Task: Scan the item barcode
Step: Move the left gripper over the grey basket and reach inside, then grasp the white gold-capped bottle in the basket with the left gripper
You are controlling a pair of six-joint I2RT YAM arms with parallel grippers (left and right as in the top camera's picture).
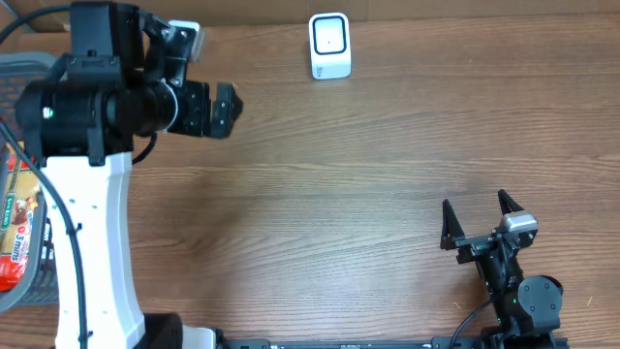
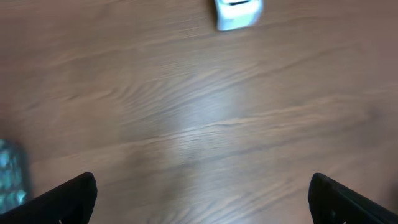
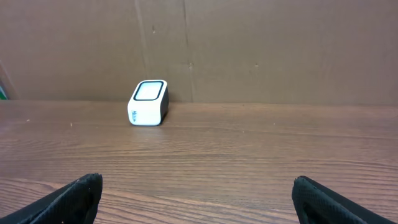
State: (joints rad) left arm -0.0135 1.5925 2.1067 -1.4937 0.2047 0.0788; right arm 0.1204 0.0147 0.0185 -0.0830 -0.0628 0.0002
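The white barcode scanner [image 1: 329, 45] stands at the table's far edge, its window facing up; it also shows as the scanner [image 2: 238, 14] and the scanner [image 3: 148, 102]. Packaged items [image 1: 17, 228], red and yellow wrappers, lie in a grey basket [image 1: 31, 66] at the far left. My left gripper [image 1: 228, 110] hovers high over the wood, pointing down, open and holding nothing [image 2: 202, 199]. At the front right, my right gripper [image 1: 477, 215] rests low, open and with nothing in it [image 3: 196, 193], facing the scanner from far off.
A brown cardboard wall [image 3: 249, 50] closes off the back of the table behind the scanner. Bare wood [image 1: 339, 213] lies between the two arms. A blurred teal patch [image 2: 9, 177] shows at the left edge of the left wrist view.
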